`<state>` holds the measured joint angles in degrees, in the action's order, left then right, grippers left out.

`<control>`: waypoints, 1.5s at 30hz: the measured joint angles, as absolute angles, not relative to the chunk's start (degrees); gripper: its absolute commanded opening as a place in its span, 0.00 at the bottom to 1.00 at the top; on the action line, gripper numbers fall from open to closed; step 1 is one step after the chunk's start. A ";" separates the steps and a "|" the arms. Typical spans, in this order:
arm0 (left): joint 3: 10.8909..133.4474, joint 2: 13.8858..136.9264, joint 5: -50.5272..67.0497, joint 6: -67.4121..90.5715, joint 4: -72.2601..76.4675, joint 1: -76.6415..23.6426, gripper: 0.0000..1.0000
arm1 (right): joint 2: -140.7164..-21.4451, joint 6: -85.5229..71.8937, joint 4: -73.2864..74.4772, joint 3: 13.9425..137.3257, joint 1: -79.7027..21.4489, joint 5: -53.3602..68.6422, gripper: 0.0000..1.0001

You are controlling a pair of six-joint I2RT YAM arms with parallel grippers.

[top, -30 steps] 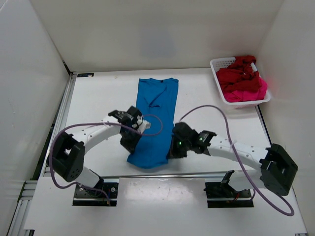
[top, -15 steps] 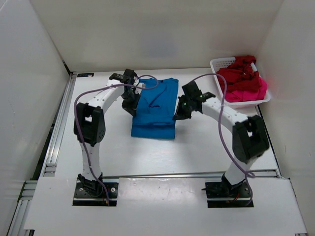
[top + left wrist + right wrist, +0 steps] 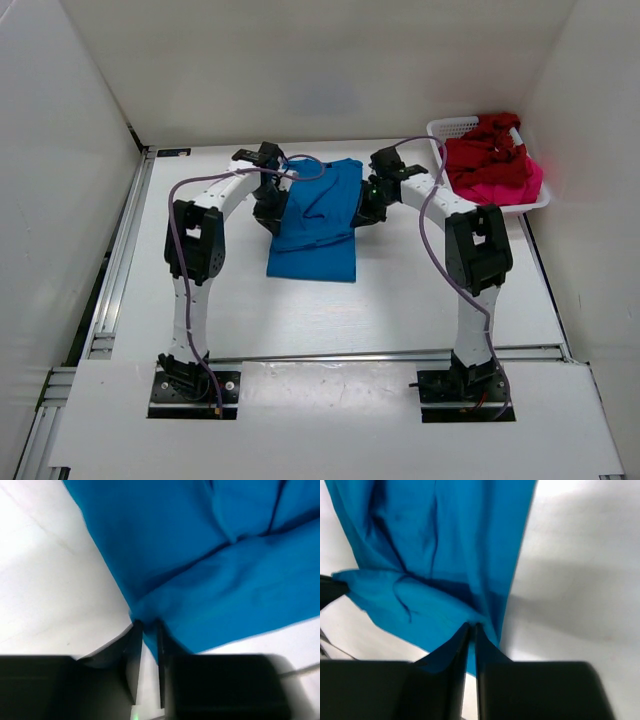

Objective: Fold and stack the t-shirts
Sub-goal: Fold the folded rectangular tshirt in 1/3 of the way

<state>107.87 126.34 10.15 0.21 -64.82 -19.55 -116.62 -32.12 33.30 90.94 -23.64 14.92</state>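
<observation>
Arms are reaching far out over the table [image 3: 230, 300], each rising steeply from its base at the near edge, bending at the elbow and sloping down toward the far middle. The left arm [image 3: 190, 240] is arching in from the left and the right arm [image 3: 478, 250] from the right, so their wrists are facing each other across the blue t-shirt [image 3: 315, 225]. The left gripper [image 3: 272, 215] is pointing down at the shirt's left edge and the right gripper [image 3: 365, 212] at its right edge, both about midway along the cloth.

In the left wrist view the left gripper [image 3: 149, 627] is holding its jaws only a slit apart, with the blue edge nipped at the tips. In the right wrist view the right gripper [image 3: 471, 627] is keeping its jaws almost touching, with a thin fold of blue caught between them.

The blue t-shirt is lying doubled over on the far middle of the table. The dark red t-shirt [image 3: 480, 155] and the pink t-shirt [image 3: 505, 188] are sitting bunched in the basket [image 3: 440, 128] at the far right, well apart from it.

A second ago both arms were crouching low by their bases, gripping the near hem of a shirt stretched full length. Since then the hem has gone to about the middle of the cloth and the shirt is lying much shorter. Half a second ago the fold was already made; the grippers are now sitting slightly farther away.
</observation>
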 measured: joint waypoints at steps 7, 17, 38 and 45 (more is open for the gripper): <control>110.26 127.15 7.18 -0.05 -60.82 -17.02 0.77 | -119.46 -31.24 34.44 93.58 -19.70 15.88 0.58; 86.63 109.69 10.09 0.19 -55.66 -12.32 0.75 | -105.34 -30.28 32.58 73.67 -26.59 15.46 0.66; 77.65 113.78 16.97 0.27 -52.03 -17.87 0.10 | -105.58 -37.28 19.92 60.27 -28.93 21.54 0.00; 61.25 102.24 16.95 0.49 -53.98 -22.06 0.11 | -93.47 -37.80 21.23 46.70 -35.90 20.95 0.00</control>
